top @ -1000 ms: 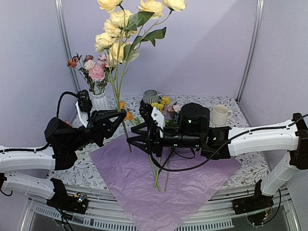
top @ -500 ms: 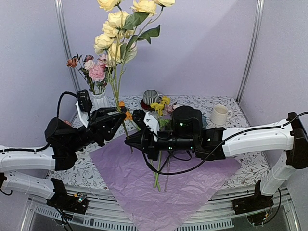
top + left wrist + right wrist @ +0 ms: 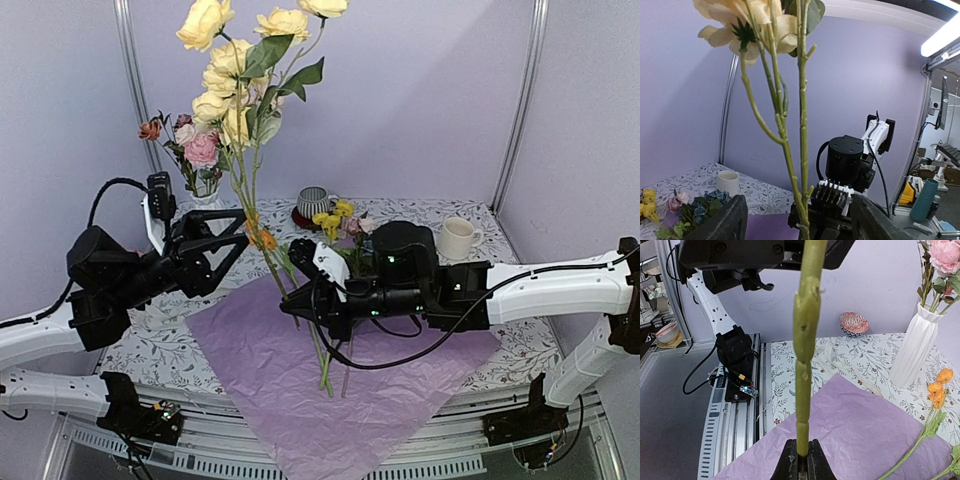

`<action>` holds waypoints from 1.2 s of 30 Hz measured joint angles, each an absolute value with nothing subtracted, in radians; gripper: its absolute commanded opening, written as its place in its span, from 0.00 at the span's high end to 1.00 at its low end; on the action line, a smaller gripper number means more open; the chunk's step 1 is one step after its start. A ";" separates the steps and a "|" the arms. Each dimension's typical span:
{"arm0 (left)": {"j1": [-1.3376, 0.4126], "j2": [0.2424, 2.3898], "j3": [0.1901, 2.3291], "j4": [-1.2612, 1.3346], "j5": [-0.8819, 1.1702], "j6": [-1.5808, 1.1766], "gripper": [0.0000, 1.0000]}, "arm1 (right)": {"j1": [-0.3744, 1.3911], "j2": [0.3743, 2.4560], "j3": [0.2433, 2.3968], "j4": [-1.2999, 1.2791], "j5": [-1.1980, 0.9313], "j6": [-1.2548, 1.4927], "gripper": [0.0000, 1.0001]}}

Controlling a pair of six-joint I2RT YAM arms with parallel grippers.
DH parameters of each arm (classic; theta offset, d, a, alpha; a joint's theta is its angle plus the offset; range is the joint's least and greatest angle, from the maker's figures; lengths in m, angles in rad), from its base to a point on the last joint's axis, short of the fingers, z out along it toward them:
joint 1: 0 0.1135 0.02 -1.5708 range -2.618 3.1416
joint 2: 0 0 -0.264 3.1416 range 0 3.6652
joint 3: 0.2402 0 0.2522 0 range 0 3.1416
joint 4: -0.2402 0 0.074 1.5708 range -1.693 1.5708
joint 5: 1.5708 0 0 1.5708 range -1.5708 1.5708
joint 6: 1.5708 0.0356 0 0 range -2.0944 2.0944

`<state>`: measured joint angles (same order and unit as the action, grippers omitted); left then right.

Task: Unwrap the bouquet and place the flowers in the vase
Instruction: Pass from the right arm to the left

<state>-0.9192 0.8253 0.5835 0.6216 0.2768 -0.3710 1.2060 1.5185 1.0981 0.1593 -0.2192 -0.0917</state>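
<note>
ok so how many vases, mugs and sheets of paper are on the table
vases: 1, the white vase
mugs: 2, the grey striped mug and the cream mug
paper sheets: 1, the purple paper
total: 4

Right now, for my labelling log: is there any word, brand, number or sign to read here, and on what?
None can be read.
The vase, grey mug, cream mug and paper bear no lettering; the tablecloth has only a leaf print.
The teal bottle off the table is too blurred to tell.
</note>
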 measured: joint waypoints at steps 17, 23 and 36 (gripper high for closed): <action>-0.801 0.905 0.659 0.542 0.595 -0.482 0.46 | 1.206 1.518 1.068 0.118 -0.271 -0.103 0.98; -0.789 0.915 0.659 0.575 0.622 -0.514 0.57 | 1.206 1.518 1.047 0.109 -0.273 -0.102 0.98; -0.765 0.905 0.636 0.632 0.606 -0.555 0.78 | 1.206 1.518 1.021 0.117 -0.272 -0.098 0.97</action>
